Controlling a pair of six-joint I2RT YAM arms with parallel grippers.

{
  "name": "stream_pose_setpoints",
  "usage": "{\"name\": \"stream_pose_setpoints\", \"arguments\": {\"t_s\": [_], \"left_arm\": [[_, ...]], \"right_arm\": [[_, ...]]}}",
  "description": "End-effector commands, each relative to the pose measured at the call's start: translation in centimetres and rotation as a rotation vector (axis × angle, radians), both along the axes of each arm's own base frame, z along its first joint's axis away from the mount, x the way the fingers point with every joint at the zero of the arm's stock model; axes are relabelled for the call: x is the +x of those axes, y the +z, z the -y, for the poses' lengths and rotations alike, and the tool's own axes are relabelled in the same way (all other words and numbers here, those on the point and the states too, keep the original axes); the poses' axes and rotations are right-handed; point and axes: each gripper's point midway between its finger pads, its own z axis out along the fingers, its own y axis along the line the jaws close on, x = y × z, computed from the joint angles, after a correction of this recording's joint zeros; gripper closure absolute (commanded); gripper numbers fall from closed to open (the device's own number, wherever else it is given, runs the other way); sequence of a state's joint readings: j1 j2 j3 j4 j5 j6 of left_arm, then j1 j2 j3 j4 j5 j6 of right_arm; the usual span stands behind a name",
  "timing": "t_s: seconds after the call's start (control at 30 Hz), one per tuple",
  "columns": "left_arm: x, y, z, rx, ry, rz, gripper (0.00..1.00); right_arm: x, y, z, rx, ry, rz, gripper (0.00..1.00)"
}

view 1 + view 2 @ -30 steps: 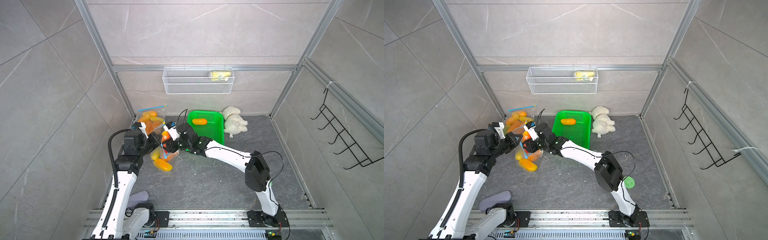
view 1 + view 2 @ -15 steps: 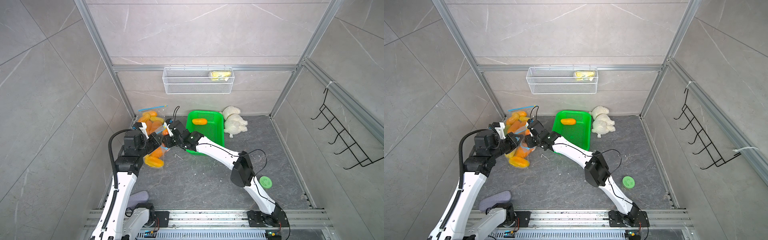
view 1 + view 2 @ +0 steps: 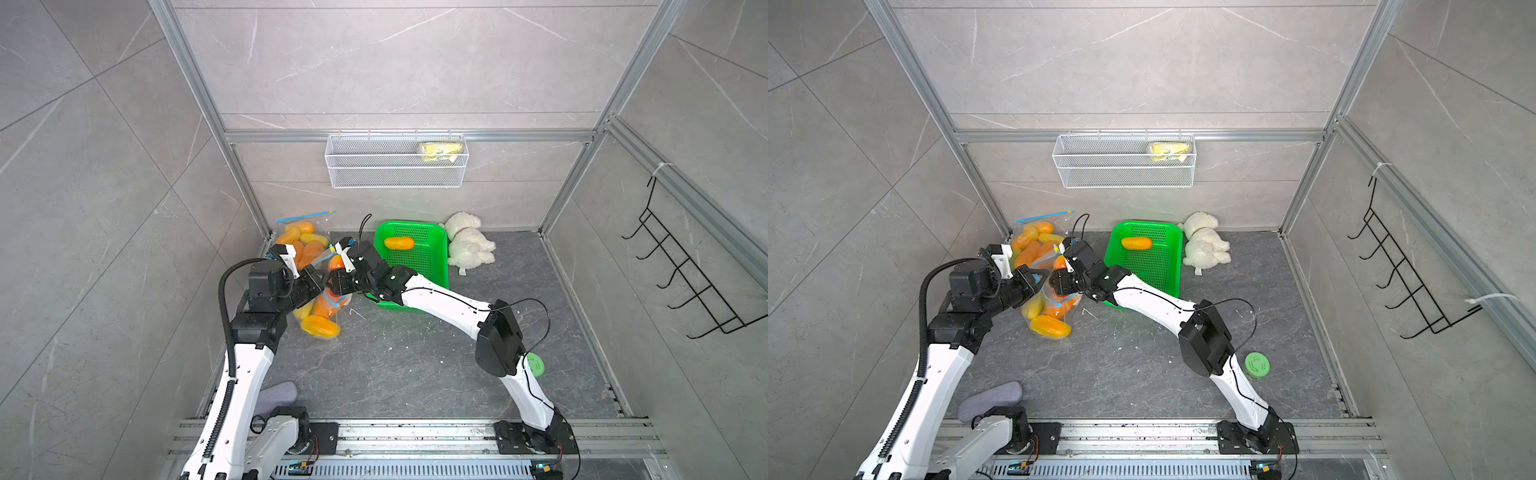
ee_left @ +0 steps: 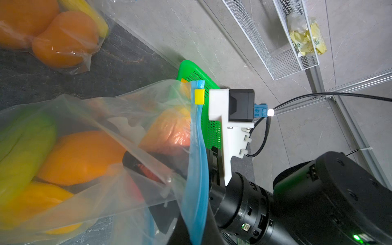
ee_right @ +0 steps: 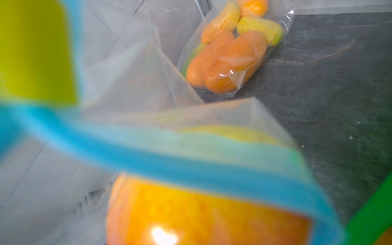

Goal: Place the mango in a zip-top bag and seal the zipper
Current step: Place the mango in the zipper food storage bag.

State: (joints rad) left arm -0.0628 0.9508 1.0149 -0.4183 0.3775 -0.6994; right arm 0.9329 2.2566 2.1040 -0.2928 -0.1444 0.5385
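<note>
A clear zip-top bag with several orange and yellow mangoes hangs at the left of the floor. My left gripper is shut on its blue zipper strip; the yellow slider sits at the strip's far end. My right gripper reaches into the bag's mouth, half open beside an orange mango. That mango shows through the plastic just behind the zipper strip. The fingers themselves are hidden by fruit and plastic.
A second, shut bag of mangoes leans in the back left corner. The green basket holds one mango, with a white plush toy beside it. A green disc lies by the right arm. A wire shelf hangs on the back wall.
Half a second ago my right arm reached further left and the bag swung with it; now it has drawn back a little. The left gripper keeps its hold.
</note>
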Motion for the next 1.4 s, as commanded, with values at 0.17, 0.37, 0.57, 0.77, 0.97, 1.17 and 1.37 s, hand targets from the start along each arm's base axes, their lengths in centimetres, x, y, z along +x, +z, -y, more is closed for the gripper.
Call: {"name": "stream_pose_setpoints", "arguments": {"t_s": [0.17, 0.37, 0.57, 0.77, 0.97, 1.17, 1.37], "left_arm": [[0.0, 1.7, 0.7, -0.012, -0.042, 0.065, 1.0], [0.2, 2.3, 0.5, -0.003, -0.032, 0.076, 1.0], [0.7, 3.3, 0.6, -0.007, -0.04, 0.091, 1.0], [0.8, 4.1, 0.6, -0.016, -0.039, 0.109, 1.0], [0.6, 4.4, 0.6, -0.019, -0.037, 0.118, 1.0], [0.7, 5.0, 0.8, -0.037, -0.042, 0.136, 1.0], [0.9, 4.9, 0.8, -0.028, -0.043, 0.132, 1.0]], "right_arm": [[-0.2, 2.6, -2.1, 0.11, 0.047, -0.019, 0.02], [-0.3, 3.6, -1.5, 0.138, 0.044, 0.0, 0.3], [-1.0, 5.5, -0.5, 0.149, 0.054, 0.042, 0.33], [-1.5, 7.7, 0.9, 0.174, 0.054, 0.089, 0.45], [-1.2, 8.3, 3.1, 0.07, 0.016, 0.126, 0.26], [-1.3, 8.0, 4.0, 0.056, 0.038, 0.098, 0.35], [-1.6, 8.3, 7.3, 0.089, -0.024, 0.114, 0.32]]}}
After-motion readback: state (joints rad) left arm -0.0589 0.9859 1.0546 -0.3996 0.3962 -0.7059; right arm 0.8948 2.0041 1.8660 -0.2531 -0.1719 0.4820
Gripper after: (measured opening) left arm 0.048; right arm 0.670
